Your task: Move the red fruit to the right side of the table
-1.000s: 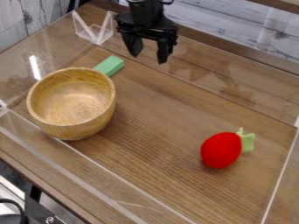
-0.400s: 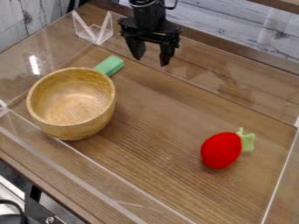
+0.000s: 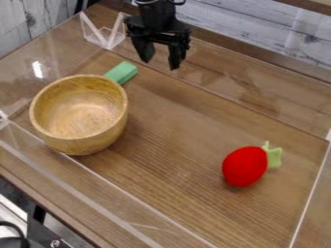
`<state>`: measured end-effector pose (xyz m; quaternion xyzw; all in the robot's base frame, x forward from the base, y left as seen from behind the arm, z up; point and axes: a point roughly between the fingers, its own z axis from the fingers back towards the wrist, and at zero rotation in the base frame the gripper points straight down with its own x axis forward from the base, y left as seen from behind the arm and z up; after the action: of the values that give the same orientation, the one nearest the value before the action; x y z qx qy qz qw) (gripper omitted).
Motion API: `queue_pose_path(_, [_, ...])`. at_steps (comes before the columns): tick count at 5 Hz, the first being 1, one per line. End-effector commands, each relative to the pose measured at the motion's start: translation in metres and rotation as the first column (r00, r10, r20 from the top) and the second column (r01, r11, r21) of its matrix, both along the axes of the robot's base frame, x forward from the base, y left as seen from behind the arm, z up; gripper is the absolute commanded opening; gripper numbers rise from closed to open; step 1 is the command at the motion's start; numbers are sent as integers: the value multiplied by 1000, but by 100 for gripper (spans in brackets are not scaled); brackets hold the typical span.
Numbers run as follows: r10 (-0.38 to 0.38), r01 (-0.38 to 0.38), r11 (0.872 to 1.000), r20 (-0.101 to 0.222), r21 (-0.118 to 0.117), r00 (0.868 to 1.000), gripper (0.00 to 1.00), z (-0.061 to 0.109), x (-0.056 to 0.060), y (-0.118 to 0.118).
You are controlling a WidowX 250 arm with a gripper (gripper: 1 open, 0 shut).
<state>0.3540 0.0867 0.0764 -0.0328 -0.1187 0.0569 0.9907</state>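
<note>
Gripper [image 3: 161, 64] spread wide, well apart from the matte, rounded red fruit [image 3: 245, 167] with its green leafy end.

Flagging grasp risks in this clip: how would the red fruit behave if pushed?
The fruit would probably roll, its body being rounded, though the green stem sticking out might make it veer. Its matte skin suggests it is unlikely to be slippery.

The matte red fruit [image 3: 245, 167] lies on the table [image 3: 168, 145].
</note>
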Motion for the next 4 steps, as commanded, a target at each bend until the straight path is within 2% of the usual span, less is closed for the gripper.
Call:
queue_pose_path(1, [-34, 33, 999, 82, 18, 996, 100, 34, 8, -6])
queue_pose_path(2, [-11, 9, 1000, 85, 22, 996, 100, 25, 14, 12])
queue_pose_path(3, [-5, 3, 1000, 66, 31, 998, 100, 10, 14, 24])
queue_pose_path(4, [-52, 50, 998, 60, 27, 997, 100, 14, 2, 6])
